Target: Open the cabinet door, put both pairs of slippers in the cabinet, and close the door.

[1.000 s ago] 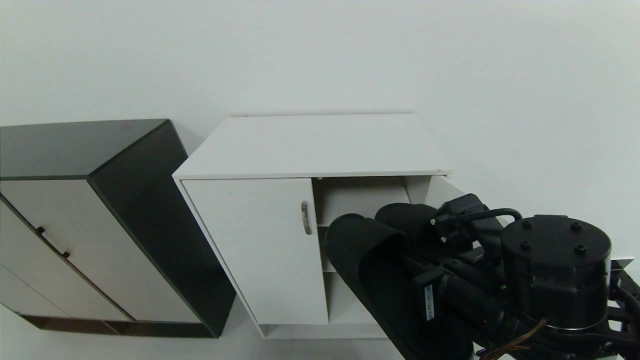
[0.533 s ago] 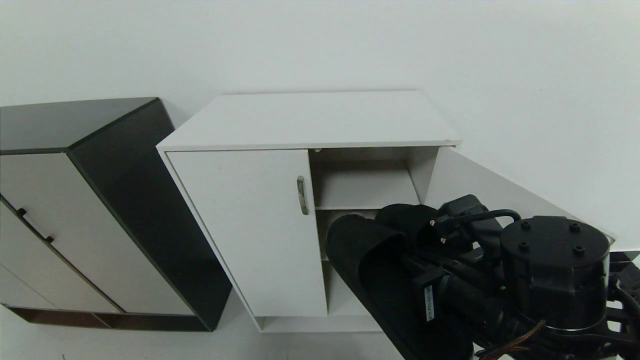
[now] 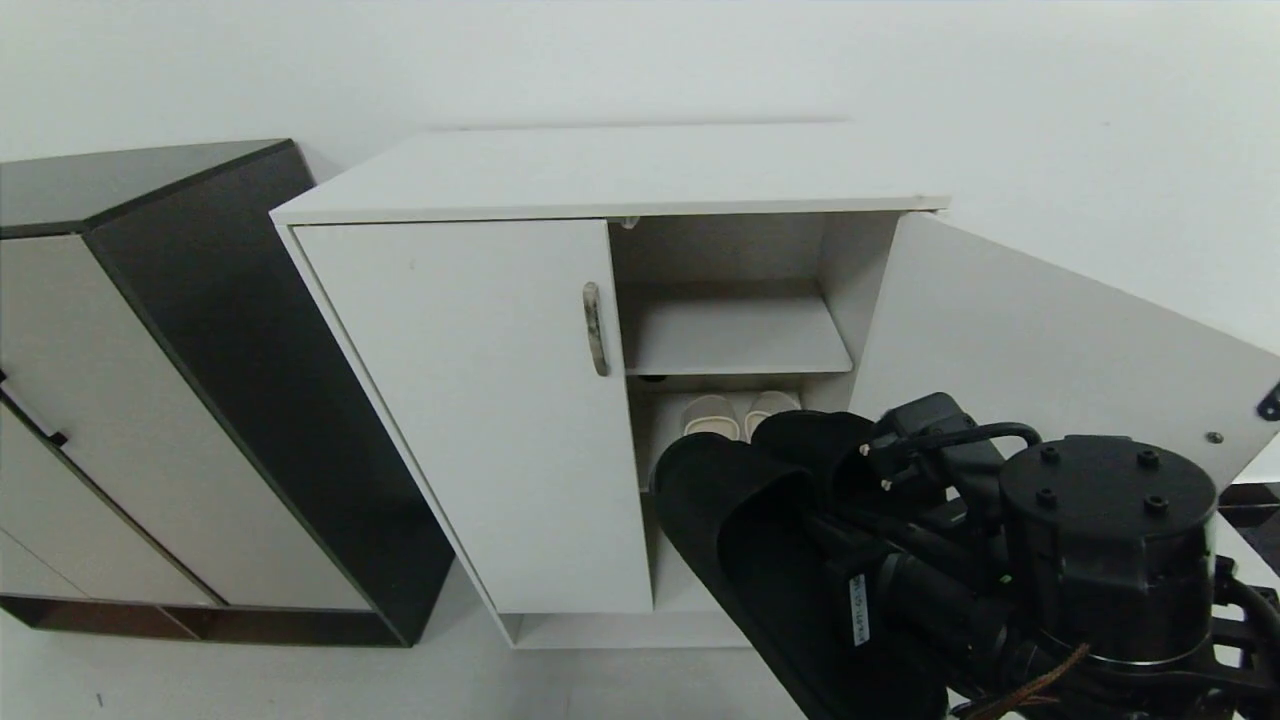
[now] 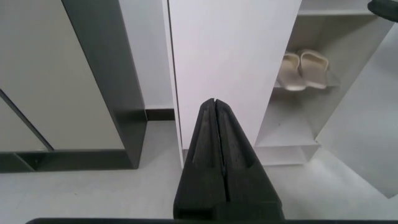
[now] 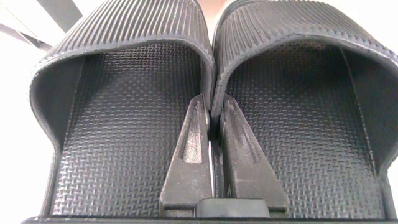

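The white cabinet (image 3: 620, 170) stands straight ahead of both my grippers. The dark cabinet (image 3: 250, 380) stands next to it, off to the outer side of my left gripper (image 4: 214, 109), and a strip of wall (image 4: 146, 56) shows between the two.

The white cabinet's right door (image 3: 1050, 330) is swung wide open and stands out past the outer side of my right gripper (image 5: 212, 102). Its left door (image 3: 470, 400) is shut and faces my left gripper squarely. My left jaws are pressed together with nothing between them, their tips short of the door panel and apart from it.

In the open half, beyond my right jaws, the upper shelf (image 3: 735, 340) sits higher than my grip. On the shelf beneath it the pale slippers (image 3: 740, 415) lie side by side, inside the cabinet, near its back.

The black slippers (image 3: 740, 520) are in my right gripper, outside the cabinet and in front of its open half. They sit side by side with their toes pointing away from my wrist toward the opening. My right jaws are clamped on the two inner side walls where the slippers meet, one finger inside each slipper, pinching those walls together. The ribbed straps arch just past my fingertips.

The handle (image 3: 594, 328), a slim upright metal bar, sits on the left door's edge next to the open half. It is between my two grippers and higher than both.
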